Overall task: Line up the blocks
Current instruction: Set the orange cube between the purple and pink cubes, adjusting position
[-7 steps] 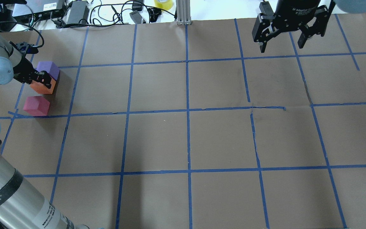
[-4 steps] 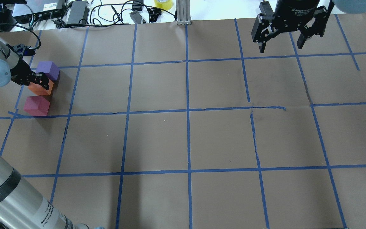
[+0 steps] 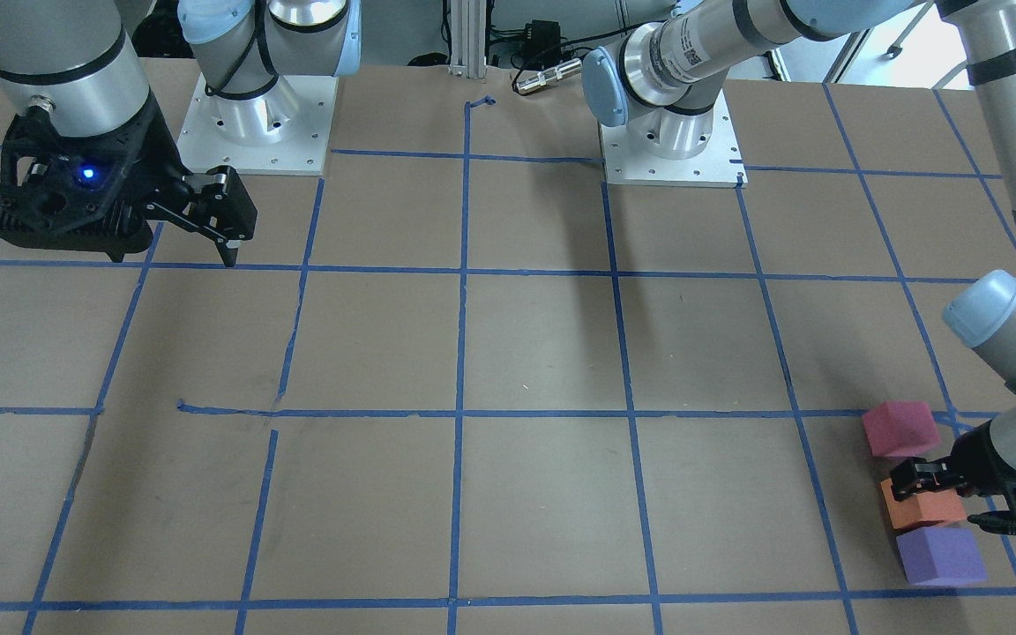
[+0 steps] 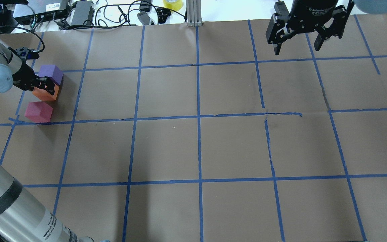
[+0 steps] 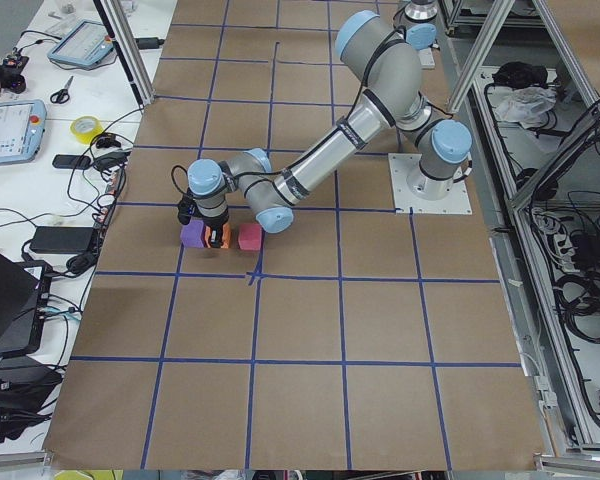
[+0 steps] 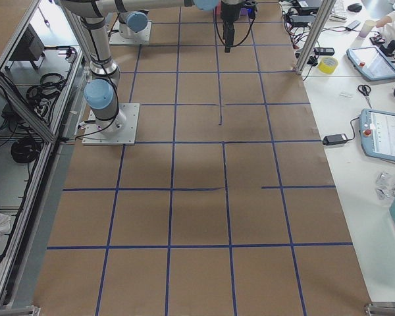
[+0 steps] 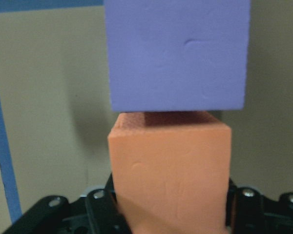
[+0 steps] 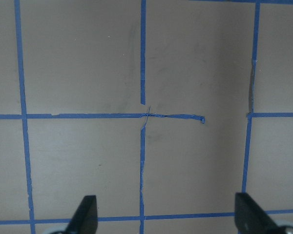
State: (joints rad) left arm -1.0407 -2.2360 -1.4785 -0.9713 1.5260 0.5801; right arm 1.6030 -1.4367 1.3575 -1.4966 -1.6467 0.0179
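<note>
The left tool (image 4: 44,86) is clamped on the orange block (image 4: 49,95). The left wrist view shows this best: the block sits wedged between both fingers (image 7: 98,202), while overhead the arm hides most of the grip. The purple block (image 4: 51,73) lies right against the orange one. The pinkish red block (image 4: 39,112) sits just apart on the counter (image 4: 193,148). The right tool (image 4: 297,47) hangs well away, its fingertips (image 8: 85,217) spread wide over blue tape lines (image 8: 142,161).

Counter (image 4: 166,148): brown paper, blue tape grid (image 4: 199,148) | beyond far edge: yellow tape roll (image 4: 172,4), black cables (image 4: 111,15), power adapter (image 4: 82,12) | pendant (image 6: 384,135), scissors (image 6: 363,91) alongside.
</note>
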